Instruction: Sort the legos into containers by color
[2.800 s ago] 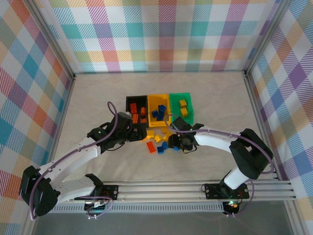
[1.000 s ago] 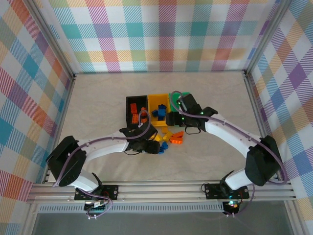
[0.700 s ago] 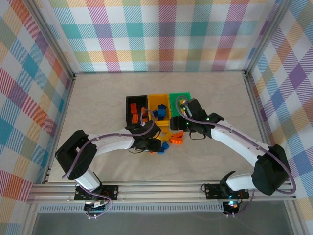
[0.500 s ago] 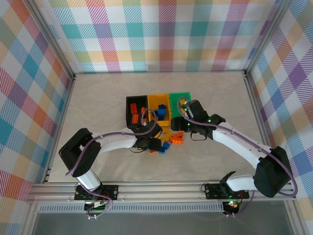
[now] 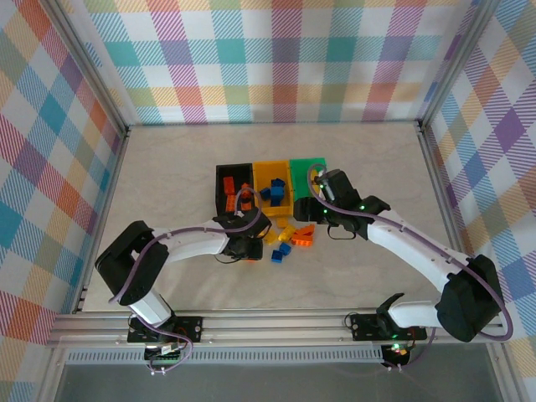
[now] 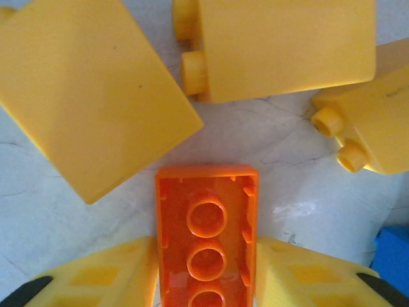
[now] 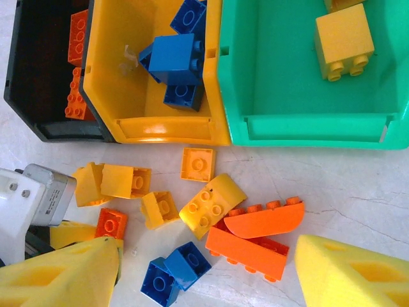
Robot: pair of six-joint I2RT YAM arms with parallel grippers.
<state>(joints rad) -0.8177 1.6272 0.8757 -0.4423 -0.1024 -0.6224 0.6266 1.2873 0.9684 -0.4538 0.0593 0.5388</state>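
Note:
In the left wrist view a small orange lego [image 6: 206,243] lies studs-down on the table. My left gripper [image 6: 206,281] is shut on it, one yellow finger against each long side. From above, that gripper [image 5: 251,249] sits at the left edge of the loose pile. My right gripper [image 7: 208,262] hangs open over the pile, above blue legos [image 7: 176,272] and two orange legos [image 7: 255,240]. The black container [image 7: 48,131] holds orange legos, the yellow container [image 7: 160,131] blue ones. A yellow lego [image 7: 344,41] lies in the green container [image 7: 307,128].
Loose yellow legos [image 6: 89,96] lie just ahead of the left fingers, with a rounded yellow one [image 7: 213,204] mid-pile. The three bins stand side by side behind the pile [image 5: 289,234]. Bare table [image 5: 167,167] lies left of the bins, inside checkered walls.
The left gripper has come down and closed on the small orange lego. The right gripper has come up off the pile toward the green bin, still open.

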